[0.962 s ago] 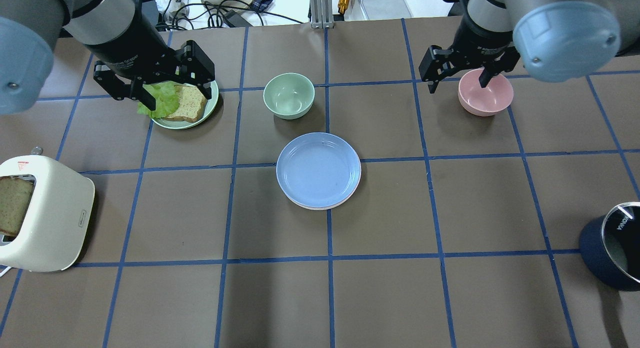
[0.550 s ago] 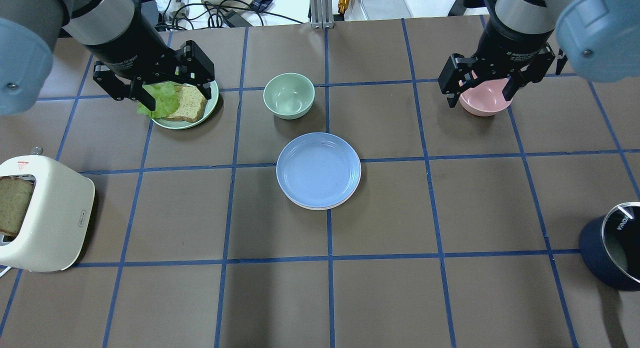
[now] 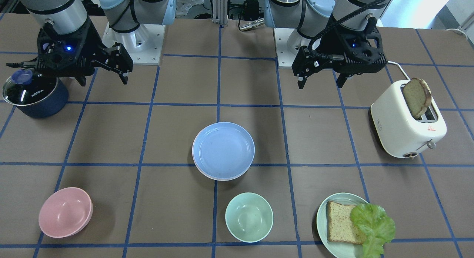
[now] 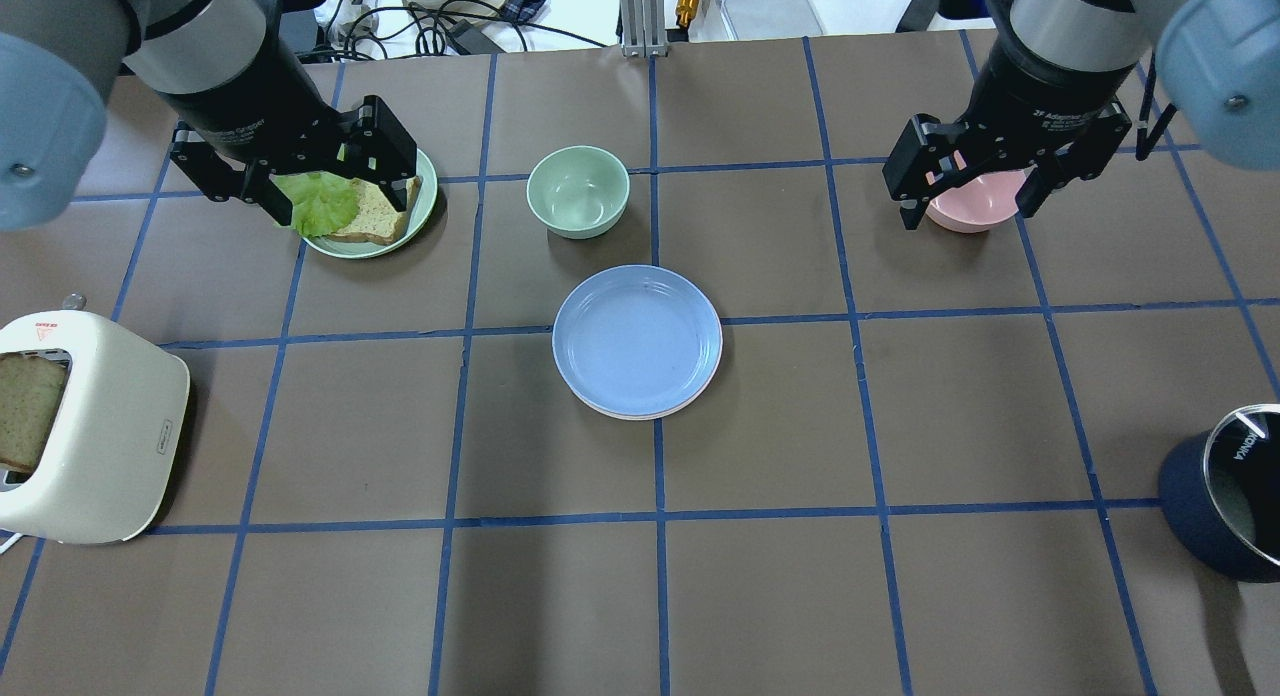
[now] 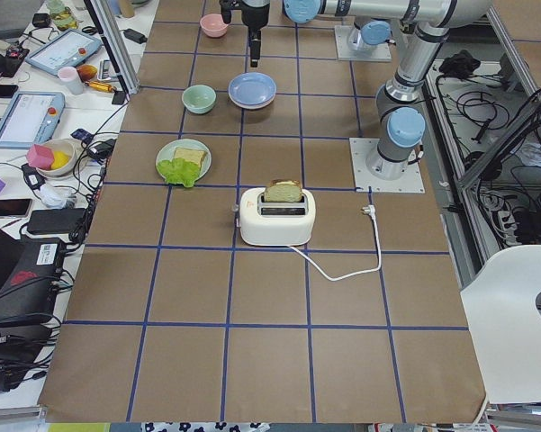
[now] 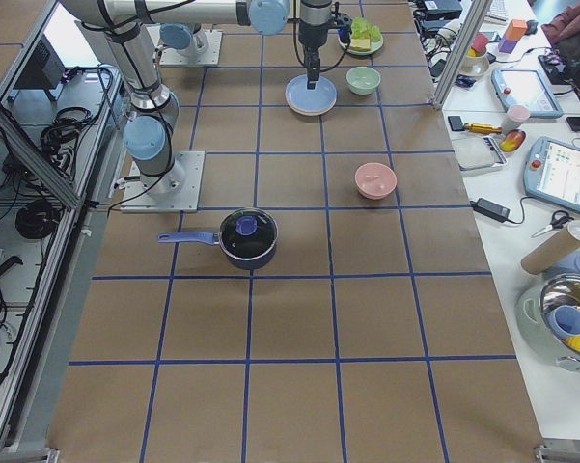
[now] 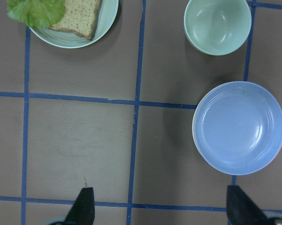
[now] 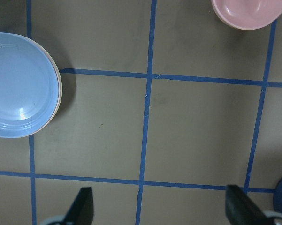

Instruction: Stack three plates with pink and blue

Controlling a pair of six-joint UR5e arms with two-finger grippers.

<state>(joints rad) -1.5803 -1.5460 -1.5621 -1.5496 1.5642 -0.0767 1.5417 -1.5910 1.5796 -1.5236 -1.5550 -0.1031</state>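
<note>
The plates sit stacked at the table's middle. The light blue plate (image 4: pixel 637 338) is on top and also shows in the front view (image 3: pixel 223 149) and both wrist views (image 7: pixel 238 127) (image 8: pixel 19 84). A pale pink rim (image 4: pixel 640 414) peeks out beneath it, and the right wrist view shows a cream edge (image 8: pixel 59 93). My left gripper (image 4: pixel 330 188) (image 3: pixel 320 84) (image 7: pixel 162 208) is open and empty, high over bare table left of the plates. My right gripper (image 4: pixel 968 214) (image 3: pixel 102 81) (image 8: pixel 160 208) is open and empty, high over bare table right of the plates.
A mint bowl (image 4: pixel 578 191) stands just behind the stack. A pink bowl (image 4: pixel 990 194) is at the back right. A mint plate (image 4: pixel 420 211) with bread and lettuce is at the back left. A toaster (image 4: pixel 90 426) is at the left edge and a dark pot (image 4: pixel 1225 496) at the right edge.
My right gripper has moved to the right, over bare table. My left gripper has shifted slightly left. The plate stack has not moved.
</note>
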